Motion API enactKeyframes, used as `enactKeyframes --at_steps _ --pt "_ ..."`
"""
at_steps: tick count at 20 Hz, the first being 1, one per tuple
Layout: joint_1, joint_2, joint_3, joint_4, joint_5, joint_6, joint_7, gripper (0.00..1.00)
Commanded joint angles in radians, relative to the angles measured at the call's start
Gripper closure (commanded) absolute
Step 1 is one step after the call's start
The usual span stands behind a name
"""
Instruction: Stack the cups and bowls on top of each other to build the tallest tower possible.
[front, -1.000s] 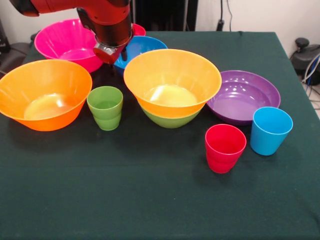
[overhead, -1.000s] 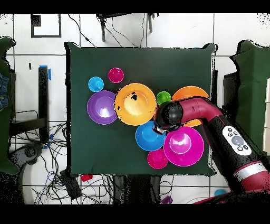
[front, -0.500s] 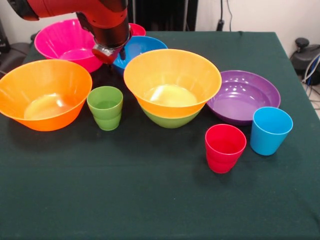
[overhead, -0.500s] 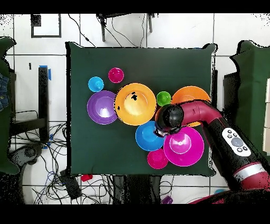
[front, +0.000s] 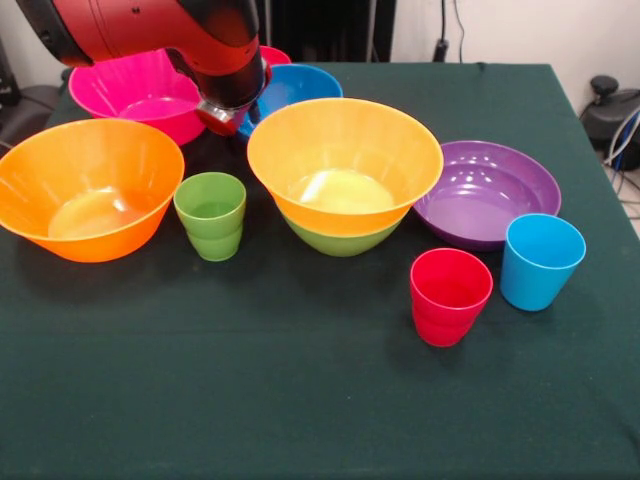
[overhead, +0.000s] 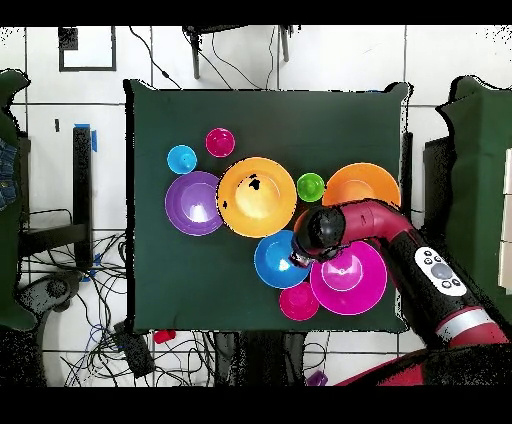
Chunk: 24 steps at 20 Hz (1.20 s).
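The tower is an orange bowl (front: 345, 160) nested in a green bowl (front: 340, 240) at mid-table; it also shows in the overhead view (overhead: 257, 197). My gripper (front: 250, 108) is at the near rim of the medium blue bowl (front: 305, 85) behind the tower, shut on that rim; from above, the gripper (overhead: 298, 258) sits at the blue bowl's (overhead: 275, 260) edge. The green cup (front: 211, 215), red cup (front: 450, 295) and light blue cup (front: 541, 260) stand upright. The second orange bowl (front: 85, 190), pink bowl (front: 130, 90), purple bowl (front: 490, 190) and small red bowl (front: 275, 55) stand apart.
The arm (front: 150, 30) hangs over the pink bowl and partly hides it. The green tablecloth (front: 300, 400) covers the table. Cables lie on the floor beyond the table's edges (overhead: 100, 330).
The gripper has moved down and toward the blue bowl. The blue bowl has shifted slightly with it, toward the tower's far side. The other things have not moved.
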<state>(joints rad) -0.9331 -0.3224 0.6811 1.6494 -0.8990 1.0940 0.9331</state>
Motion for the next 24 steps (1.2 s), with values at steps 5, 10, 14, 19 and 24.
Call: enactKeyframes --at_steps 5,10,14,19,24 --pt "0.022 0.106 -0.085 -0.091 -0.122 -0.164 -0.054 0.00" --pt "0.027 0.117 -0.091 -0.103 -0.131 -0.176 -0.040 0.00" --pt "0.032 0.110 -0.092 -0.097 -0.138 -0.167 -0.051 0.00" --pt "0.023 0.085 -0.084 -0.070 -0.104 -0.160 -0.025 0.00" --pt "0.030 0.070 -0.080 -0.064 -0.106 -0.150 -0.033 0.00"
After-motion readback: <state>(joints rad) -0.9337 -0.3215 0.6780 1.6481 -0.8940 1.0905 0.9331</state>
